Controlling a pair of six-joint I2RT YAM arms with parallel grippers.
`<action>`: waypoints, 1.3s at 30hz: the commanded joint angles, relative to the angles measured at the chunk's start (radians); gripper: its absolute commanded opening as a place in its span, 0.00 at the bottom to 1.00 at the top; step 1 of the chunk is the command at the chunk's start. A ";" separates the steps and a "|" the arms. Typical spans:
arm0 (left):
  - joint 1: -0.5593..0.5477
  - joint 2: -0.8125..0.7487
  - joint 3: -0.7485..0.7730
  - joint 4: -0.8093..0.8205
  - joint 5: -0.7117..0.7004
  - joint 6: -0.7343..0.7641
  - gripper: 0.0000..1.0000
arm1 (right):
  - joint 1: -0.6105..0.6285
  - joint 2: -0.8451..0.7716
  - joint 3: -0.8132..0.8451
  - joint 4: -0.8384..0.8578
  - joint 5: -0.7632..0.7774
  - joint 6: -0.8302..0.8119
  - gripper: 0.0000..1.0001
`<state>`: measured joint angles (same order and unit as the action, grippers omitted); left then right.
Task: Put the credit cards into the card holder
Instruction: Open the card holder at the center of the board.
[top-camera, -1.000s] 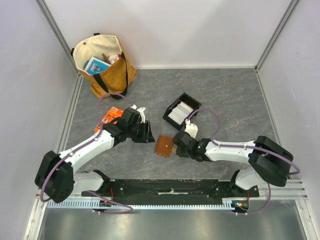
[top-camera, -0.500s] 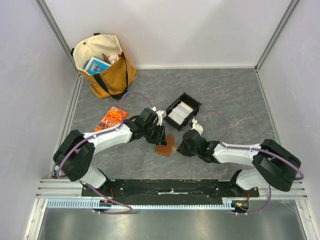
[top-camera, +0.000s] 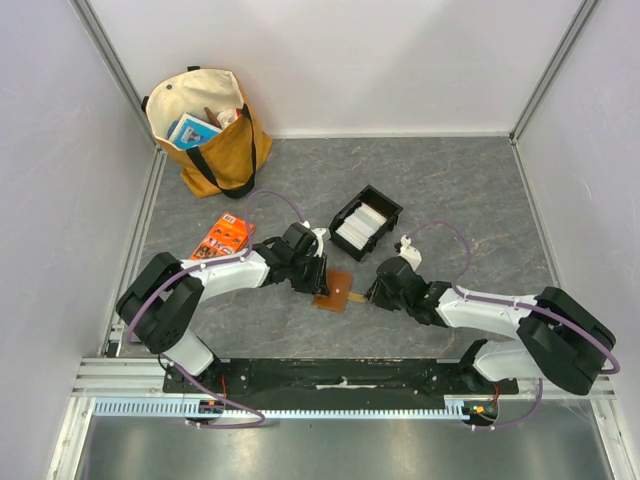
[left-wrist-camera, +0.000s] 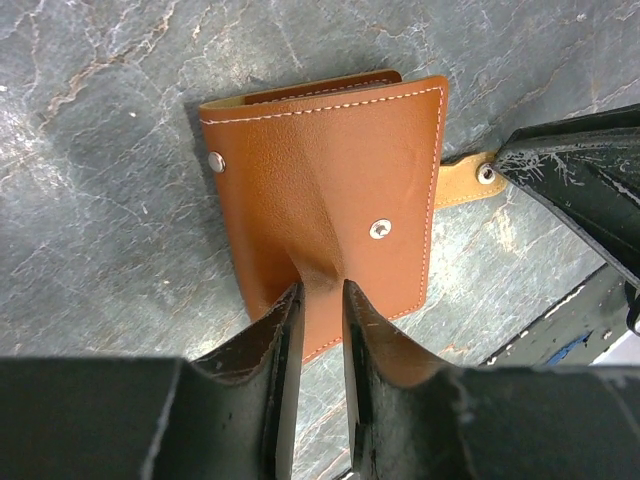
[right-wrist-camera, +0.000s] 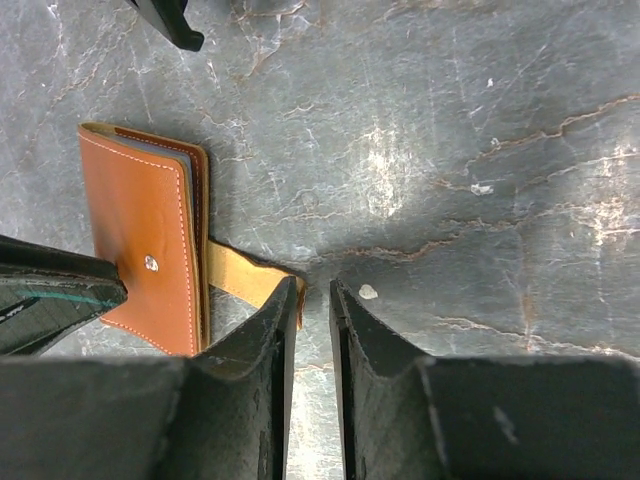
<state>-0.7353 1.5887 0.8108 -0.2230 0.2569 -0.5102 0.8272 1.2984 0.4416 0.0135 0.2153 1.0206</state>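
Card holder (left-wrist-camera: 320, 190) noted at frame centre, cover pinched in left gripper (left-wrist-camera: 320, 292) (leather puckered in the gap). Right gripper (right-wrist-camera: 312, 290) narrowly parted, nothing held; strap (right-wrist-camera: 245, 275) touched.

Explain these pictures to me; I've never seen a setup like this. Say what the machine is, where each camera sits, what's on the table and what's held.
Two robot arms are bolted at the table's near edge, each ending in a two-finger gripper. One picture looks down from above; the other two come from cameras on the wrists. On the grey table lie a brown card holder, a black tray of white credit cards, an orange packet and a tote bag. The left gripper pinches the card holder's cover. The right gripper, jaws slightly apart, holds nothing; its tip is at the holder's strap.
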 joint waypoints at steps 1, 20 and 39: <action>-0.007 0.001 -0.053 -0.062 -0.079 -0.010 0.29 | -0.008 0.053 0.042 -0.173 0.065 -0.030 0.25; -0.009 -0.073 -0.062 -0.038 -0.053 -0.109 0.28 | 0.090 0.171 0.203 -0.452 0.113 -0.183 0.20; -0.010 -0.145 -0.139 -0.007 -0.084 -0.192 0.28 | 0.250 0.300 0.382 -0.708 0.400 -0.114 0.20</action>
<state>-0.7399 1.4616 0.6945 -0.2211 0.2066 -0.6594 1.0660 1.5650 0.8124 -0.5243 0.5480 0.8730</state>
